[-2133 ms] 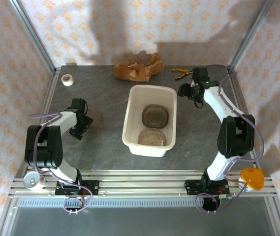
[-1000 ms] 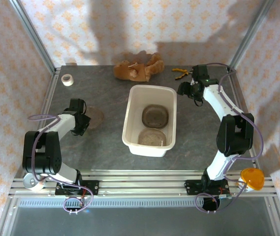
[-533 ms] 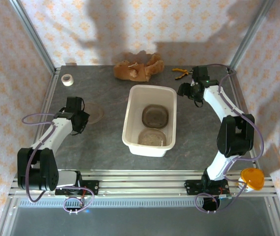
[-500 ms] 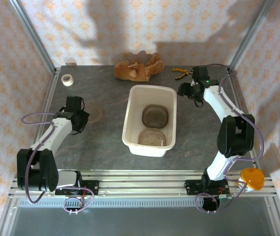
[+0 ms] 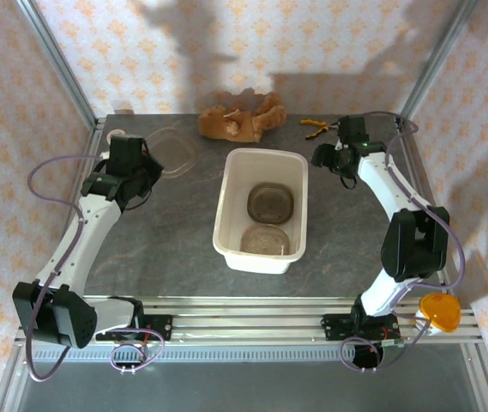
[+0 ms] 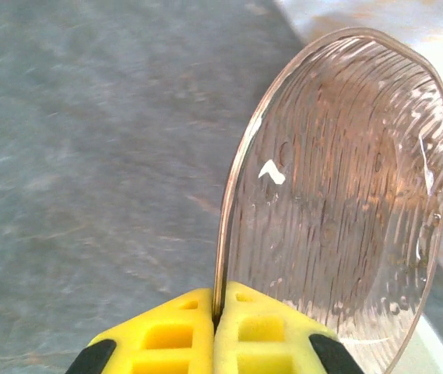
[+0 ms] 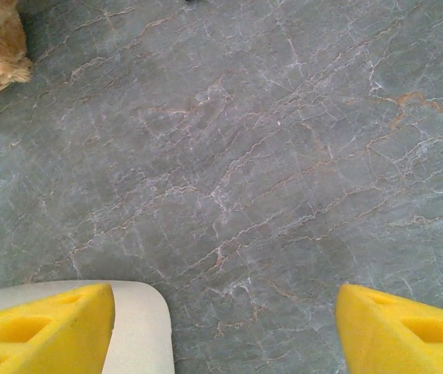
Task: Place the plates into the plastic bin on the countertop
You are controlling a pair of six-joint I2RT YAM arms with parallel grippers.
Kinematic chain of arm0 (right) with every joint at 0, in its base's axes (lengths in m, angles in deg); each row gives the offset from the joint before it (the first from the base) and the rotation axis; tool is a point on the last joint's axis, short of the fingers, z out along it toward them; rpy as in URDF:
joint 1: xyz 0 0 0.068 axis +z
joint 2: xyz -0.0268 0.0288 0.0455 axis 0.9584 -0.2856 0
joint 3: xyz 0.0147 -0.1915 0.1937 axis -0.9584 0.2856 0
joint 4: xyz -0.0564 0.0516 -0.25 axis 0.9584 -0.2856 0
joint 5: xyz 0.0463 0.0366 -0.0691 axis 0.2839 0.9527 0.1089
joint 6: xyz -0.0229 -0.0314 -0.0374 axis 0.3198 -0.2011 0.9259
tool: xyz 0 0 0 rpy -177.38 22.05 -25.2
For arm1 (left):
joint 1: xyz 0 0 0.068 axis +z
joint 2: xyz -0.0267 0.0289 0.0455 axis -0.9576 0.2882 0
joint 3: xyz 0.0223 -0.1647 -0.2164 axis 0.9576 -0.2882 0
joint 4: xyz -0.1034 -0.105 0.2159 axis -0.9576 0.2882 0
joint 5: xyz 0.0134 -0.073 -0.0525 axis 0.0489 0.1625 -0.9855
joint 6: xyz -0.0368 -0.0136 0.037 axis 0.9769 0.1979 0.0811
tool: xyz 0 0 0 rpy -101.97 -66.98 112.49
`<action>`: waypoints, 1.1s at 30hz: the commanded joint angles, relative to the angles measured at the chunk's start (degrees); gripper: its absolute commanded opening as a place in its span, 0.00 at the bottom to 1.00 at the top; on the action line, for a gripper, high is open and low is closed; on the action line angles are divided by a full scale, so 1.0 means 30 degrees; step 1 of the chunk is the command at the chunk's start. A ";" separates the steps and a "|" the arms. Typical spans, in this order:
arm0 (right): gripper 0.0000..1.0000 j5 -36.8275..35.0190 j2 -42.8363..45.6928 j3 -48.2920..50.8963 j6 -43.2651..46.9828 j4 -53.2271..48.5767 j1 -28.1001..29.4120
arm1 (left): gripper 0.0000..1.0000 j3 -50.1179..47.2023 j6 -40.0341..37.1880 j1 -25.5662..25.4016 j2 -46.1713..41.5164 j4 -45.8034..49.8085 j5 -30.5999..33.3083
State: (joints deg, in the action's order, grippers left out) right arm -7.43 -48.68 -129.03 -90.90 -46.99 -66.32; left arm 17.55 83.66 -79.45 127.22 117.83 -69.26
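Note:
My left gripper (image 5: 147,163) is shut on the rim of a clear, faintly brown ribbed plate (image 5: 173,142), held in the air over the far left of the countertop (image 5: 175,240). In the left wrist view the plate (image 6: 338,179) stands on edge, its rim pinched between the yellow pads (image 6: 170,339) of the gripper (image 6: 217,312). The white plastic bin (image 5: 223,215) sits mid-table with two plates (image 5: 269,202) (image 5: 265,240) lying inside. My right gripper (image 5: 325,158) hangs open by the bin's far right corner (image 7: 139,319), nothing between its fingers (image 7: 42,327).
A brown plush toy (image 5: 239,118) lies behind the bin and yellow pliers (image 5: 315,125) at the far right. A white tape roll (image 5: 111,134) peeks out behind the left arm. Aluminium rails edge the countertop on the left, right and near sides.
The left gripper has lifted the plate off the countertop and carried it up and toward the far side. The right arm has barely moved.

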 commanded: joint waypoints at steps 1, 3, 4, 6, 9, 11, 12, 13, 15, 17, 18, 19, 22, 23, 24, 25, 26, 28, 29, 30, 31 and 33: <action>0.75 -0.0663 0.0873 0.0352 -0.0307 0.0079 0.0155 | 0.00 0.2392 -0.2374 -0.0568 0.0948 0.1484 -0.1343; 0.75 -0.0769 0.1036 0.0426 -0.0297 0.0003 0.0139 | 0.00 0.4041 -0.3258 -0.1084 0.1830 0.2350 -0.2115; 0.75 -0.0798 0.1108 0.0449 -0.0305 -0.0046 0.0154 | 0.00 0.4770 -0.3700 -0.1405 0.2189 0.2821 -0.2205; 0.75 -0.0883 0.1346 0.0594 -0.0338 -0.0074 0.0140 | 0.00 0.6477 -0.4788 -0.2314 0.3079 0.3999 -0.2259; 0.75 -0.1165 0.1696 0.0792 -0.0324 -0.0093 0.0153 | 0.00 0.8455 -0.6131 -0.3603 0.4328 0.5424 -0.2712; 0.75 -0.1320 0.1917 0.0874 -0.0259 -0.0156 0.0141 | 0.00 0.9683 -0.6841 -0.4406 0.5061 0.6306 -0.2824; 0.75 -0.1377 0.2001 0.0903 -0.0251 -0.0186 0.0155 | 0.00 1.0217 -0.7198 -0.4836 0.5476 0.6675 -0.2824; 0.75 -0.1406 0.2066 0.0913 -0.0245 -0.0212 0.0154 | 0.00 1.0711 -0.7764 -0.5166 0.5849 0.7119 -0.2893; 0.75 -0.1412 0.2199 0.0946 -0.0271 -0.0277 0.0148 | 0.00 1.1611 -0.8297 -0.5821 0.6600 0.8099 -0.2917; 0.75 -0.1439 0.2362 0.1023 -0.0272 -0.0303 0.0148 | 0.00 1.2101 -0.8532 -0.6283 0.7094 0.8844 -0.2860; 0.75 -0.1468 0.2432 0.1099 -0.0284 -0.0311 0.0148 | 0.00 1.2089 -0.8637 -0.6475 0.7183 0.8989 -0.2901; 0.75 -0.1495 0.2503 0.1156 -0.0305 -0.0313 0.0155 | 0.00 1.2019 -0.8649 -0.6642 0.7252 0.9076 -0.2903; 0.75 -0.1559 0.2698 0.1364 -0.0356 -0.0304 0.0126 | 0.00 1.1449 -0.8351 -0.7122 0.7308 0.9113 -0.3004; 0.75 -0.1558 0.2782 0.1446 -0.0382 -0.0275 0.0127 | 0.00 1.1251 -0.8298 -0.7393 0.7340 0.9087 -0.3069; 0.75 -0.1541 0.2837 0.1520 -0.0439 -0.0211 0.0126 | 0.00 1.1237 -0.8325 -0.7724 0.7512 0.9181 -0.3043; 0.75 -0.1516 0.2845 0.1579 -0.0455 -0.0179 0.0126 | 0.00 1.1281 -0.8327 -0.8005 0.7694 0.9347 -0.2898; 0.75 -0.1459 0.2873 0.1648 -0.0512 -0.0141 0.0126 | 0.00 1.1325 -0.8301 -0.8311 0.7845 0.9473 -0.2861; 0.75 -0.1428 0.2872 0.1690 -0.0569 -0.0104 0.0126 | 0.00 1.1254 -0.8091 -0.8692 0.8110 0.9609 -0.2860; 0.75 -0.1462 0.2849 0.1715 -0.0598 -0.0077 0.0126 | 0.00 1.1104 -0.7949 -0.8864 0.8179 0.9597 -0.2831; 0.75 -0.1527 0.2898 0.1774 -0.0645 -0.0110 0.0104 | 0.00 1.1008 -0.7890 -0.9011 0.8271 0.9583 -0.2790; 0.75 -0.1606 0.2930 0.1785 -0.0714 -0.0092 0.0126 | 0.00 1.0947 -0.7809 -0.9114 0.8301 0.9639 -0.2638; 0.75 -0.1922 0.3002 0.1861 -0.0977 -0.0145 0.0122 | 0.00 1.0901 -0.7639 -0.9450 0.8468 0.9811 -0.2202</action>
State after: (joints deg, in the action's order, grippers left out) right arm -10.51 -41.89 -124.05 -92.39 -47.08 -66.32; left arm 50.88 60.10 -107.05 152.01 145.09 -77.59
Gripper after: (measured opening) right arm 0.752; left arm 0.049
